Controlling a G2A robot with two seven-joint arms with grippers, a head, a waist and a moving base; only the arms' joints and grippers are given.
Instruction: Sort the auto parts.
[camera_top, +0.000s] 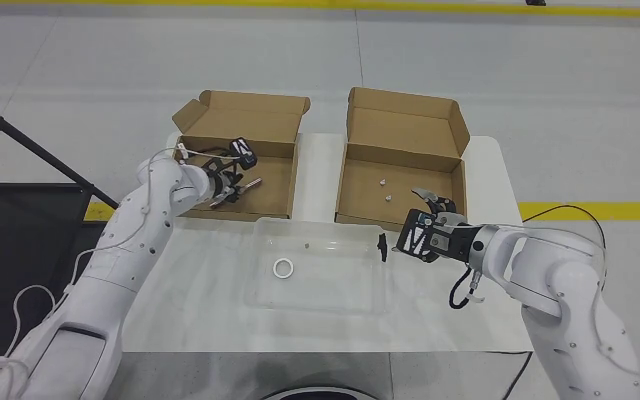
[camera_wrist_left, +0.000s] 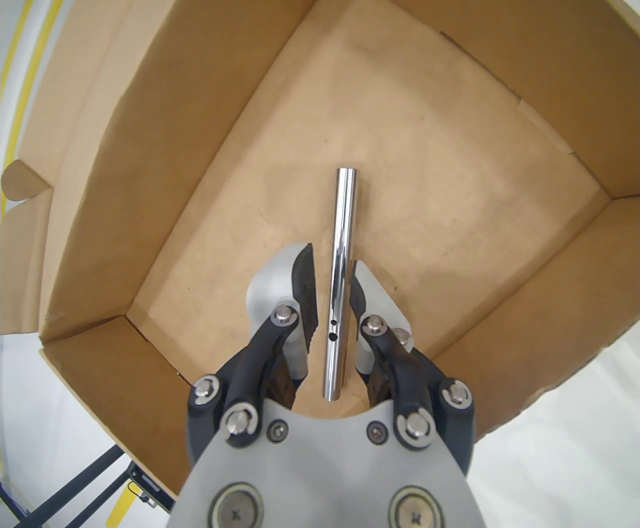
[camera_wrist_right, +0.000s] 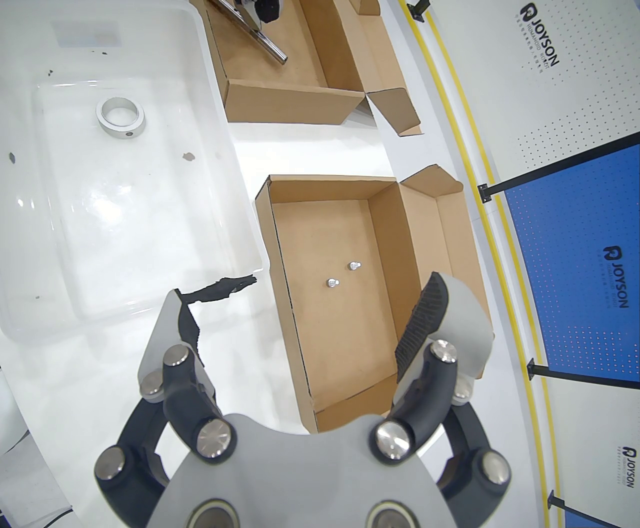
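Steel rod (camera_wrist_left: 344, 215) lies in the bench's (camera_top: 490, 170) far-left box (camera_wrist_left: 150, 150), my left tool (camera_wrist_left: 332, 257) barely spread, releasing it, I judge.

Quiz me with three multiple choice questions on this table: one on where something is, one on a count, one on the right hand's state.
1. Where is the metal ring? A in the clear tray; B on the floor; C on the bare tabletop.
2. How many small bolts lie in the cardboard box nearest the right hand? A none; B two; C five.
3. The right hand is: A shut on a bolt; B open and empty; C shut on the ring.
Answers: 1 A, the ring lies on the tray's floor. 2 B, two bolts sit apart on the box floor. 3 B, it is spread wide, nothing held.
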